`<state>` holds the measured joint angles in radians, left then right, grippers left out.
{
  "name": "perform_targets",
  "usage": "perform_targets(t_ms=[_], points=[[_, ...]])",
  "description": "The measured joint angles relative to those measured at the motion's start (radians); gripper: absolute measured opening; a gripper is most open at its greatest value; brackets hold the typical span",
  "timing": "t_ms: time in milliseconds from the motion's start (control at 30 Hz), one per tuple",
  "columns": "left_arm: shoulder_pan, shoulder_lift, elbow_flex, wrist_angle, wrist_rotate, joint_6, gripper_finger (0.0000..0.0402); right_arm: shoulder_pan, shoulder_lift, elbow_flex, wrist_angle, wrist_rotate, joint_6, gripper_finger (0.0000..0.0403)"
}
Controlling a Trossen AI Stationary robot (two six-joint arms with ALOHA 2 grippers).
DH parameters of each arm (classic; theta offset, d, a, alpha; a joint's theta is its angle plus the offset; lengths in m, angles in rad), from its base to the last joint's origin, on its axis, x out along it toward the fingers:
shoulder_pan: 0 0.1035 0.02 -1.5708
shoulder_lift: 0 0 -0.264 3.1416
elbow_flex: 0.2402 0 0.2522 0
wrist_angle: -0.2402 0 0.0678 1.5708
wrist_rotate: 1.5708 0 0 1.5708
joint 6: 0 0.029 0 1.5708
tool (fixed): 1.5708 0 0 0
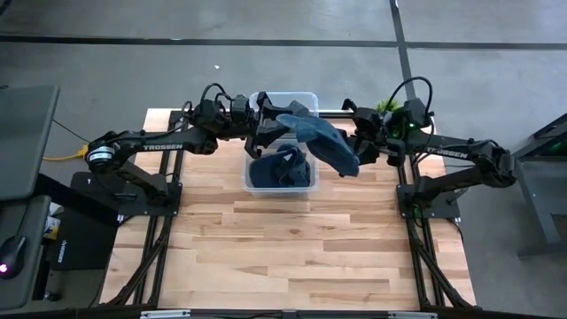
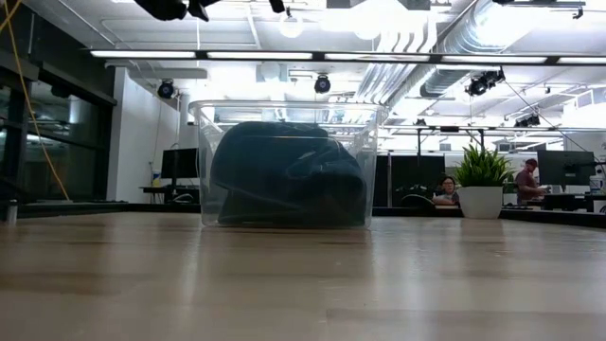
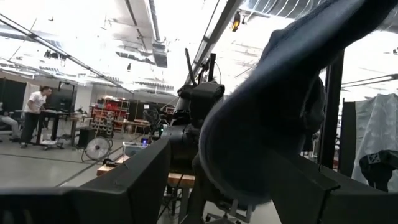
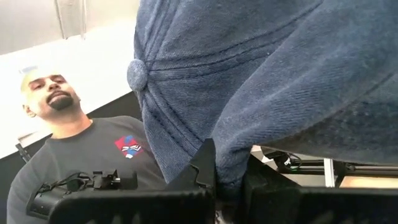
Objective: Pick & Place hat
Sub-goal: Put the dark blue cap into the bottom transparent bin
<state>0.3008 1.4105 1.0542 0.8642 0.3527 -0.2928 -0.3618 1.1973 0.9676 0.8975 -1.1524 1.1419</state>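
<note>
Now your right hand (image 1: 361, 149) pinches the hat (image 1: 321, 140) beside the bin's (image 1: 310, 99) right rim; left hand (image 1: 266, 133) is spread.

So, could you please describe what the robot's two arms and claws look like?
Both arms are dark, jointed links. The left arm bears white TROSSEN lettering and a silver joint collar. Black cables loop above each wrist. Each arm ends in a dark two-finger claw, left claw, right claw.

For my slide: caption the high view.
Right gripper holds a blue cap over a clear bin.
</note>
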Motion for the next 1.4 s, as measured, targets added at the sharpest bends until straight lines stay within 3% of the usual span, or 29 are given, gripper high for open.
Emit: perform_targets(t_ms=[333, 733, 967, 1167, 1400], points=[[0.0, 0.0, 0.0, -0.003, 0.0, 0.0, 0.0243, 0.004, 0.059, 0.006, 0.005, 0.028, -0.022, 0.0007], [0.0, 0.0, 0.0, 0.0, 0.004, 0.0, 0.0243, 0.004, 0.198, 0.17, 0.005, 0.004, -0.043, 0.0007], [0.0, 0.0, 0.0, 0.001, 0.004, 0.0, 0.0236, 0.004, 0.246, 0.194, -0.001, -0.003, -0.042, 0.0007], [0.0, 0.0, 0.0, 0.0, 0.019, 0.0, 0.0169, 0.003, 0.246, 0.195, -0.001, 0.014, -0.043, 0.0007], [-0.001, -0.002, 0.0, 0.001, 0.065, 0.004, 0.0024, 0.001, 0.244, 0.196, 0.004, 0.036, -0.043, 0.0007]])
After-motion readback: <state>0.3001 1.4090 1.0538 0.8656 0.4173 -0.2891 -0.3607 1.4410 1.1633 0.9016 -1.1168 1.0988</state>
